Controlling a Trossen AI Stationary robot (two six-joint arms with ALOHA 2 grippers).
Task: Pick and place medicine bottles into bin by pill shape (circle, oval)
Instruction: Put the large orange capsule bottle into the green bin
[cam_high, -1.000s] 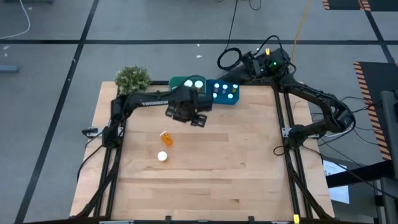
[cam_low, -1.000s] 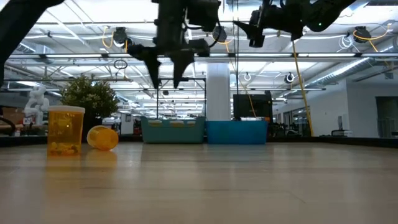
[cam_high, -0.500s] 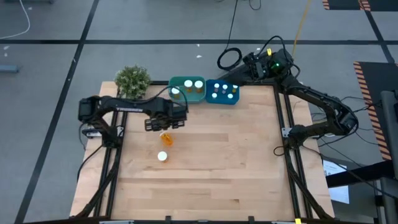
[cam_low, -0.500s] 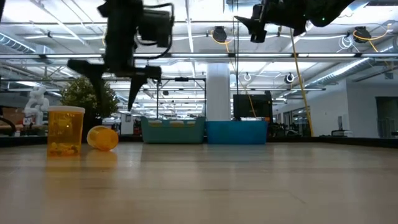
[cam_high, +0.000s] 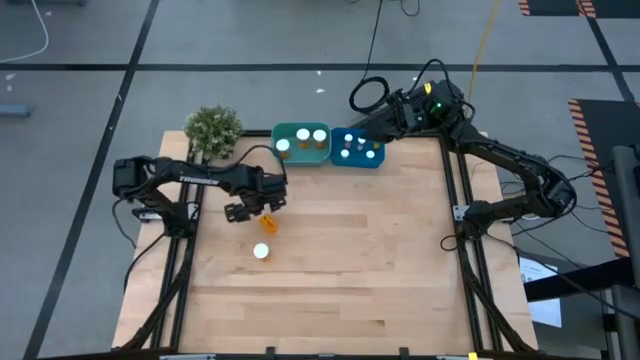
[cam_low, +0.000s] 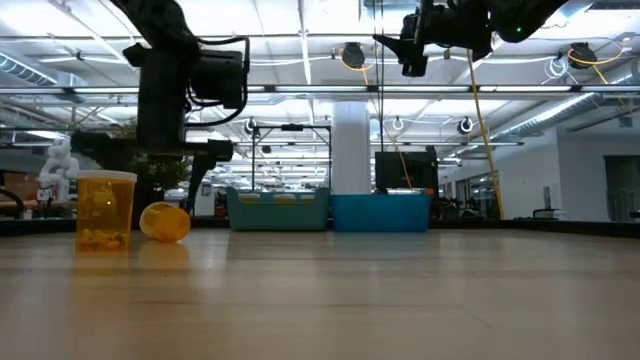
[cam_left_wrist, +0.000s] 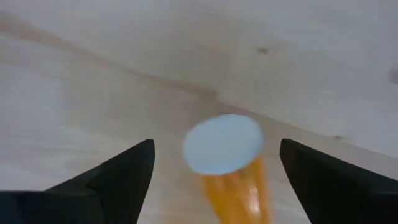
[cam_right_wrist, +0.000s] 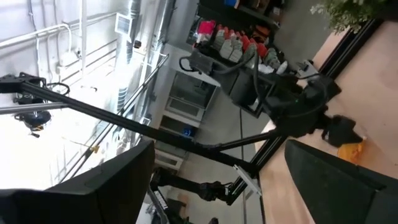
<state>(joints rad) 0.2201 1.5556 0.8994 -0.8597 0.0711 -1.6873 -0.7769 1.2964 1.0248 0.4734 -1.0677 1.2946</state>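
Left gripper above the lying bottle, fingers spread, right gripper over the blue bin, fingers spread

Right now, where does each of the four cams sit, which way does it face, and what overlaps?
High: overhead, straight down on the table; both arms, left hand open over a lying bottle, right hand above the bins.
Low: table height, facing the green bin and blue bin; both arms hang in from above.
Left wrist: looks down past its open fingers at the lying bottle.
Right wrist: faces outward across the room; own fingers, left arm beyond.
Shared: high, low and left wrist all show the lying bottle.
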